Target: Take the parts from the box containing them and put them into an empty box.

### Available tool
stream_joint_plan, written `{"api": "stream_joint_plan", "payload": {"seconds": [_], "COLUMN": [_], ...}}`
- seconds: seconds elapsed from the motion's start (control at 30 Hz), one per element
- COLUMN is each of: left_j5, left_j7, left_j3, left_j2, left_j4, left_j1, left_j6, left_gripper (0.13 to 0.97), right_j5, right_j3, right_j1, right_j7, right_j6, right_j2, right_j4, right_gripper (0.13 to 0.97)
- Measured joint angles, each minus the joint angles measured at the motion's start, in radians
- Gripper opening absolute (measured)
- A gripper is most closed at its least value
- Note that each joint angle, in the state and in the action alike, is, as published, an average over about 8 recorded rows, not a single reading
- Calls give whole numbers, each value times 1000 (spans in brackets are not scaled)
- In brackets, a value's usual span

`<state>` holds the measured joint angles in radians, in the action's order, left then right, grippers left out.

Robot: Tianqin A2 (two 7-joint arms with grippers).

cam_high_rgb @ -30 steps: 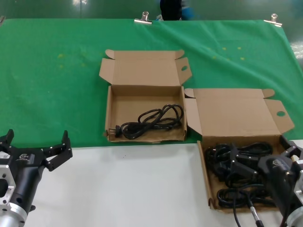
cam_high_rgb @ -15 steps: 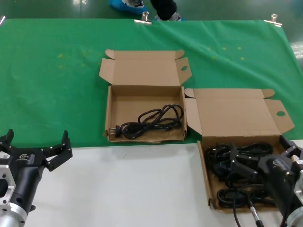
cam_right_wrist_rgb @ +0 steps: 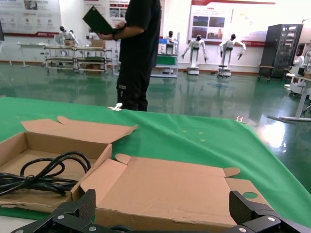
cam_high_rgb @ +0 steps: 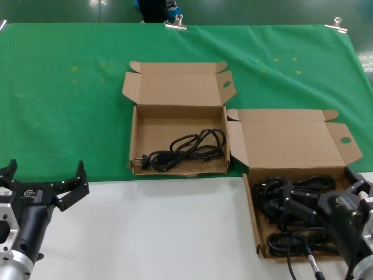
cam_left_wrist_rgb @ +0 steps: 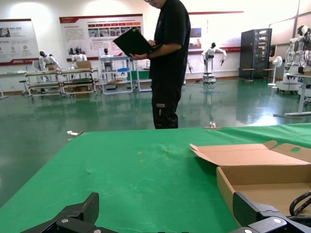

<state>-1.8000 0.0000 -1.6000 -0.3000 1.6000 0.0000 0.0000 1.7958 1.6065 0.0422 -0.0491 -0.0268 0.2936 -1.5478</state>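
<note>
Holding their earlier spots, both grippers (cam_high_rgb: 44, 185) (cam_high_rgb: 356, 188) hover, fingers spread.

Two open cardboard mailer boxes on a green cloth, with both grippers at the near edge.

The far-left box (cam_high_rgb: 138, 140) holds one coiled black power cord (cam_high_rgb: 186, 149); its lid stands back, one wing pierced by a round hole. The near-right box (cam_high_rgb: 252, 210), just beside it, is filled with a tangle of power cords (cam_high_rgb: 288, 201). The right gripper (cam_high_rgb: 349, 195) hangs over this box's right side, fingers spread. The left gripper (cam_high_rgb: 44, 182), fingers spread, sits near-left above the white table surface (cam_high_rgb: 157, 233). The green cloth (cam_high_rgb: 64, 87) is fastened by three metal clips (cam_high_rgb: 175, 23) at the far edge.
</note>
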Motion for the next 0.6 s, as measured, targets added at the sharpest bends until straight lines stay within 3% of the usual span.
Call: {"api": "stream_joint_plan", "payload": {"seconds": [0.6], "left_j5": [0], "left_j7": [0], "left_j3": [0], "left_j2": [0], "left_j4": [0], "left_j1": [0], "left_j6": [0], "left_gripper": [966], "right_j5": [0], "right_j3": [0], "right_j1": [0], "right_j7": [0], "right_j6": [0], "right_j2": [0], "right_j4": [0], "right_gripper": [966]}}
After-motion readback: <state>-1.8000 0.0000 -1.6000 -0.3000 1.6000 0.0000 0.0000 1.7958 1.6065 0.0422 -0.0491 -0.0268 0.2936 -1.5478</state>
